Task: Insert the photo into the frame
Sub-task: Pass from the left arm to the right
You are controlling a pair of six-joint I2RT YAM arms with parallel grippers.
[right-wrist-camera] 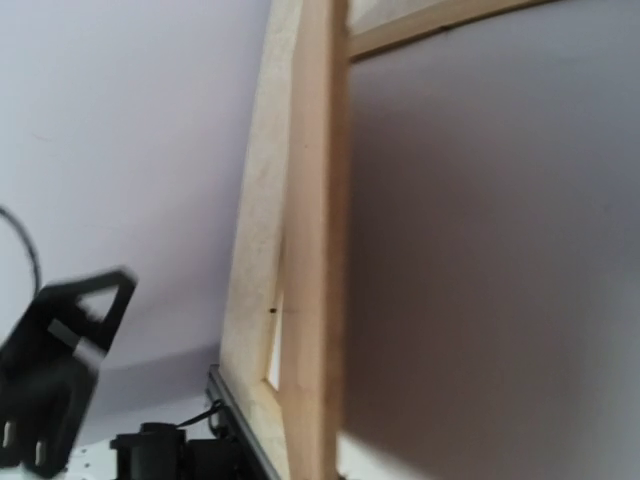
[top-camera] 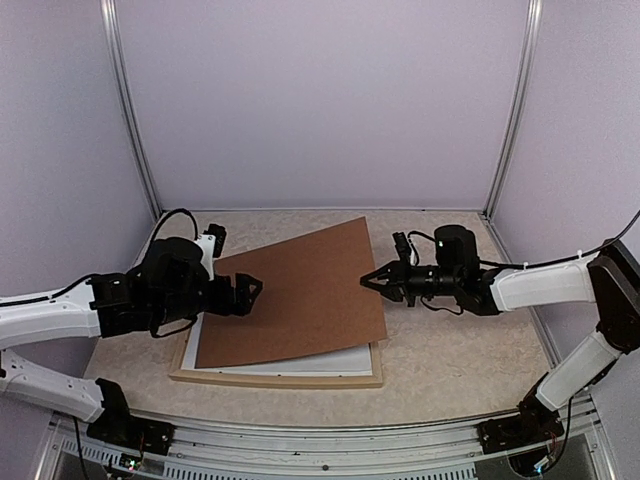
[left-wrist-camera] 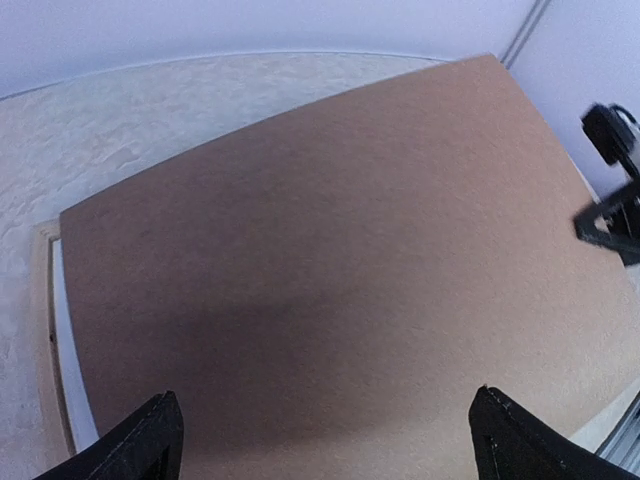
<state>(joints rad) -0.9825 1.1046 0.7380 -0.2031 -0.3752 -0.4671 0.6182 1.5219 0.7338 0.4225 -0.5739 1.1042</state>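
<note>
The pale wood frame [top-camera: 280, 378] lies flat near the table's front. The photo [top-camera: 300, 362] lies inside it. Only a plain white surface shows, along the near and left sides [left-wrist-camera: 68, 370]. A brown backing board [top-camera: 300, 290] is held up askew over the rest and hides it. My left gripper [top-camera: 247, 293] stands open at the board's left edge, its fingertips [left-wrist-camera: 150, 440] spread wide above the brown surface. My right gripper [top-camera: 366, 283] is shut, its tip at the board's right edge. It pinches the board. The right wrist view shows the frame [right-wrist-camera: 310, 250] and the board [right-wrist-camera: 500, 250], but not its own fingers.
The beige tabletop [top-camera: 450, 350] lies inside lilac walls with metal corner posts [top-camera: 135, 120]. The board's far right corner overhangs the frame towards the back wall. A metal rail [top-camera: 330, 462] runs along the near edge, between the arm bases.
</note>
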